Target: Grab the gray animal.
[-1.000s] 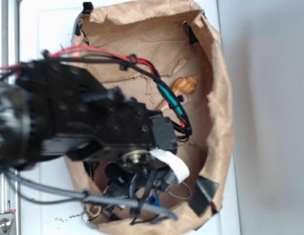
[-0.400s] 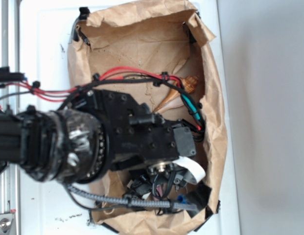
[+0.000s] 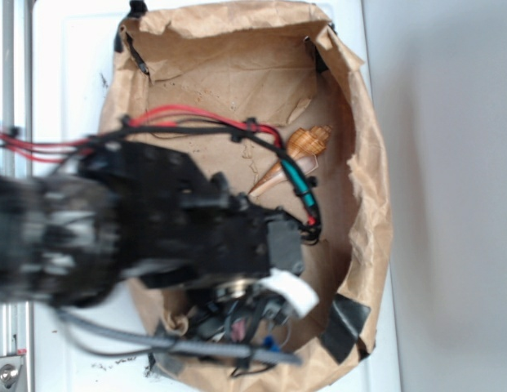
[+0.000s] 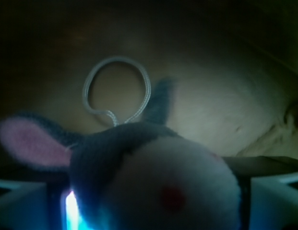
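In the wrist view the gray animal fills the lower frame, very close. Its white round face with a red dot faces the camera, with a pink-lined ear at the left and a white string loop behind it. It sits between my gripper's two pale fingers, which stand wide apart at the frame's edges with gaps beside the toy. In the exterior view the arm and gripper hang low over the near end of the brown paper bin and hide the animal.
An orange-tan spiral seashell lies on the bin floor, beyond the arm's cables. Crumpled paper walls rise on all sides. Black tape patches the near right corner. White tabletop surrounds the bin.
The arm has swung right and then back left over the bin's near end and is blurred by motion now. The seashell has not moved.
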Robot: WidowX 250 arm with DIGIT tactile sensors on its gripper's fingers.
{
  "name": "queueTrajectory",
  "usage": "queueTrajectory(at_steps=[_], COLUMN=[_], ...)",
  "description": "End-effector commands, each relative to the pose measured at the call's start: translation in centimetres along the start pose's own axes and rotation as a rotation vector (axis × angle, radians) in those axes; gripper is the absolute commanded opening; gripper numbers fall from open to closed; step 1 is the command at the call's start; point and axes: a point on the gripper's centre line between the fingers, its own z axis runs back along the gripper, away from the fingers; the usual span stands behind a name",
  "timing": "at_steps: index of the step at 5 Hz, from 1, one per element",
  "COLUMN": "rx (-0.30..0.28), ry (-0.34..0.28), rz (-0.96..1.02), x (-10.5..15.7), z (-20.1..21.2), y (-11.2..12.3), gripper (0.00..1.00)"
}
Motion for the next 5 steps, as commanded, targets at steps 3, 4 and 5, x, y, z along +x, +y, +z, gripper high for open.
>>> queueTrajectory(at_steps=[3,4,5], rx=[0.184,0.237,0.271], ry=[0.108,0.126,0.138], rz=[0.665,0.687,0.668], x=[-3.4,-3.7,-3.7], z=[14.8,14.9,14.0], y=[4.7,3.2,3.0], gripper=[0.0,0.0,0.0])
